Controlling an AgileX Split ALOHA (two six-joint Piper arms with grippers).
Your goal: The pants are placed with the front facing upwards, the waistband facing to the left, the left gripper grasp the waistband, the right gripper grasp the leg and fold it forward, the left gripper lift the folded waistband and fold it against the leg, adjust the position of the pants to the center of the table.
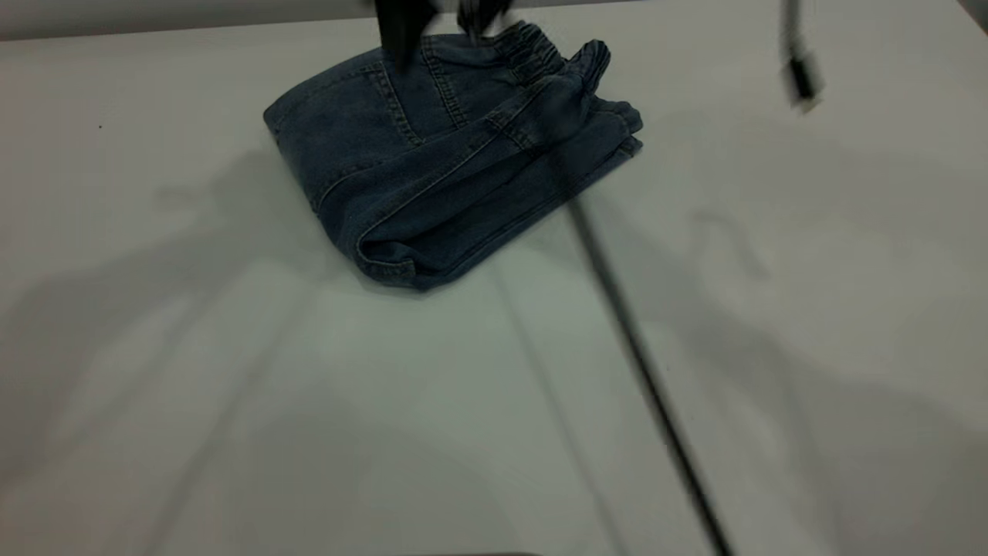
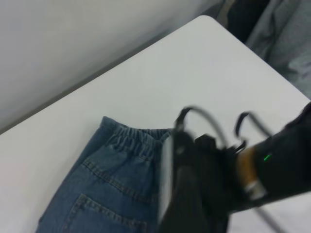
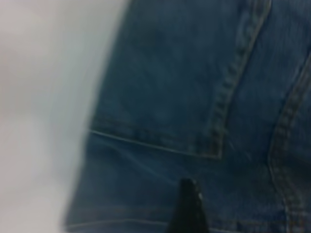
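The pants (image 1: 432, 162) lie folded into a compact blue denim bundle at the far middle of the white table (image 1: 231, 386), a back pocket facing up. The ruched waistband (image 1: 532, 48) runs along the bundle's far right edge and also shows in the left wrist view (image 2: 138, 141). Black gripper parts (image 1: 401, 35) hang over the far part of the pants, cut off by the frame's top; which arm they belong to is unclear. A blurred black gripper body with looped cables (image 2: 194, 194) sits beside the waistband. A black tip of my right gripper (image 3: 187, 206) hovers close over the denim (image 3: 194, 97) near the pocket corner.
A thin dark line (image 1: 641, 363) runs diagonally across the table from the pants toward the near edge. A small blurred dark object (image 1: 801, 77) hangs at the far right. The table's corner (image 2: 209, 22) and grey fabric (image 2: 286, 29) beyond it appear in the left wrist view.
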